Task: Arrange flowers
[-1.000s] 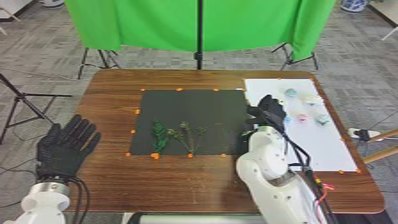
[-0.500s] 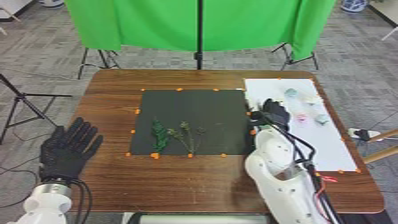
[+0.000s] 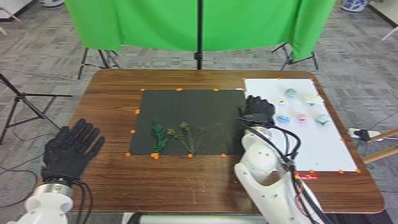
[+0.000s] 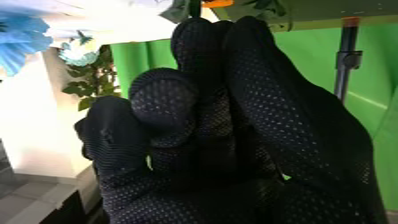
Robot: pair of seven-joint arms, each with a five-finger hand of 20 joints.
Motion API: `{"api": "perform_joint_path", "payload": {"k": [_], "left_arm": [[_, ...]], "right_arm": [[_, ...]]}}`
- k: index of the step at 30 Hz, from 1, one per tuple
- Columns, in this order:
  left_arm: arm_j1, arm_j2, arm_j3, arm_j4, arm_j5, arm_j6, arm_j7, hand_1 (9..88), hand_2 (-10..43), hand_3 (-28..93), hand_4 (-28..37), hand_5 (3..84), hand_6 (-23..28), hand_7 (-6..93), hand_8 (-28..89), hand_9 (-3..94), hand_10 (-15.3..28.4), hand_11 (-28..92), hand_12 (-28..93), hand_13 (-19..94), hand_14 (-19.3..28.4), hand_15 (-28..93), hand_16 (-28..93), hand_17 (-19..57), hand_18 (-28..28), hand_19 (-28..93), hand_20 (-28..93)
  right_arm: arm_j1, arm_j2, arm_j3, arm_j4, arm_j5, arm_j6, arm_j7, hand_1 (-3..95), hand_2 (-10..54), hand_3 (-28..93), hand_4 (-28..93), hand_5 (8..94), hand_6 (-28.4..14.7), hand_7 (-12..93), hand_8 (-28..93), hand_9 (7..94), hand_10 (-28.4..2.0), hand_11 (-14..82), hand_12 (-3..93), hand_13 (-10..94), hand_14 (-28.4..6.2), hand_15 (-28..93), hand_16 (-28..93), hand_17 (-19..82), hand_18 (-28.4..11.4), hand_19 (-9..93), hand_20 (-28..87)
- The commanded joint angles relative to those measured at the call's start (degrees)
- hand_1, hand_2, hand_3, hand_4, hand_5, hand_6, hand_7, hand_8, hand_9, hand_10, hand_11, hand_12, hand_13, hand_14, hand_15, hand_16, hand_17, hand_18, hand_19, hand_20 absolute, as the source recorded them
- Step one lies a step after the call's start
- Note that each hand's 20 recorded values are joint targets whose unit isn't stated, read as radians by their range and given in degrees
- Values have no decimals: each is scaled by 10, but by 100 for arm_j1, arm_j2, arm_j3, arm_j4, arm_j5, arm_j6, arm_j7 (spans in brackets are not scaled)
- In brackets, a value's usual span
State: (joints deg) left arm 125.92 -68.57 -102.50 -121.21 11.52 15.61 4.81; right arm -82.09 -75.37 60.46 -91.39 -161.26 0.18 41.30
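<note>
The right hand [image 3: 258, 109], fingers curled shut, is over the seam between black mat [image 3: 195, 102] and white sheet [image 3: 324, 150] on the desk [image 3: 178, 185]. Just to its right lies the blue flower [image 3: 283, 119], the pink flower [image 3: 302, 118] farther right; the green sprigs [image 3: 160, 136] lie on the mat, well left. The left hand [image 3: 69, 152] is open, its fingers straight

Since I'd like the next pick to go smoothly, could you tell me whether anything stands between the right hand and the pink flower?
Yes: in the head view, the blue flower lies on the white sheet between the right hand and the pink flower. Nothing else visible stands in the way.
</note>
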Motion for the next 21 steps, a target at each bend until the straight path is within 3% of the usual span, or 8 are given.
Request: {"api": "perform_joint_path", "payload": {"k": [1, 4, 6, 8, 13, 17, 19, 21], "left_arm": [[139, -72, -18, -8, -107, 45, 17, 362, 109, 735, -283, 487, 84, 218, -121, 415, 151, 299, 111, 317, 160, 517, -93, -57, 159, 435, 157], [137, -82, -30, -7, -125, 9, 10, 352, 119, 736, -283, 488, 86, 216, -122, 416, 152, 299, 111, 317, 160, 518, -93, -57, 159, 434, 157], [123, -70, -28, 0, -137, 7, -2, 344, 126, 737, -283, 489, 87, 214, -121, 416, 153, 298, 110, 317, 161, 518, -93, -57, 159, 434, 156], [123, -67, -41, 6, -127, 10, -19, 340, 131, 737, -283, 490, 87, 212, -119, 416, 153, 298, 110, 318, 161, 518, -93, -57, 159, 434, 156], [77, -50, -12, 35, -133, -2, -71, 334, 139, 736, -283, 490, 88, 211, -118, 417, 154, 297, 111, 318, 162, 517, -93, -58, 159, 434, 156], [54, -43, -7, 50, -70, -17, -106, 332, 141, 737, -283, 491, 88, 211, -117, 417, 154, 296, 111, 317, 162, 516, -93, -58, 159, 433, 156], [32, -84, -24, 40, 88, -52, -217, 332, 139, 738, -283, 491, 88, 211, -117, 418, 154, 296, 111, 317, 162, 516, -93, -58, 159, 434, 156], [24, -67, -4, 25, 254, -122, -269, 342, 129, 741, -283, 492, 86, 215, -116, 417, 153, 297, 112, 317, 162, 516, -93, -58, 159, 434, 156]], "right_arm": [[-440, 139, -155, 73, 438, 613, 252, 580, -95, 745, -279, 687, -20, 566, 168, 822, -120, 278, 530, 765, -117, 651, 429, 515, -256, 932, 537], [-543, 301, -108, -340, 753, 494, 282, 537, -95, 739, -257, 618, -42, 622, 136, 757, -146, 340, 498, 726, -137, 697, 392, 518, -255, 932, 545], [-628, 370, -44, -540, 732, 145, 209, 471, -95, 747, -246, 593, -65, 511, 100, 704, -190, 367, 322, 691, -154, 685, 346, 507, -256, 932, 546], [-647, 345, 33, -698, 890, -511, 201, 387, -95, 773, -240, 582, -89, 374, -101, 652, -222, 324, 238, 648, -174, 673, 314, 489, -267, 932, 543], [-559, 272, -4, -592, 982, -1052, 201, 308, -95, 725, -267, 496, -130, 236, -87, 552, -267, 235, 198, 555, -212, 672, 267, 442, -283, 932, 528], [-415, 323, -322, -274, 532, -1112, 0, 387, -95, 766, -279, 502, -118, 288, -100, 564, -249, 285, 208, 559, -202, 687, 264, 438, -284, 932, 531], [-354, 380, -399, -248, 183, -1727, -253, 466, -95, 792, -280, 543, -95, 332, -115, 608, -222, 331, 222, 595, -183, 688, 272, 440, -284, 932, 536], [-311, 452, -524, -124, 34, -1762, -397, 522, -95, 768, -282, 596, -73, 341, -117, 669, -193, 300, 267, 634, -153, 639, 354, 437, -280, 932, 534]]}}
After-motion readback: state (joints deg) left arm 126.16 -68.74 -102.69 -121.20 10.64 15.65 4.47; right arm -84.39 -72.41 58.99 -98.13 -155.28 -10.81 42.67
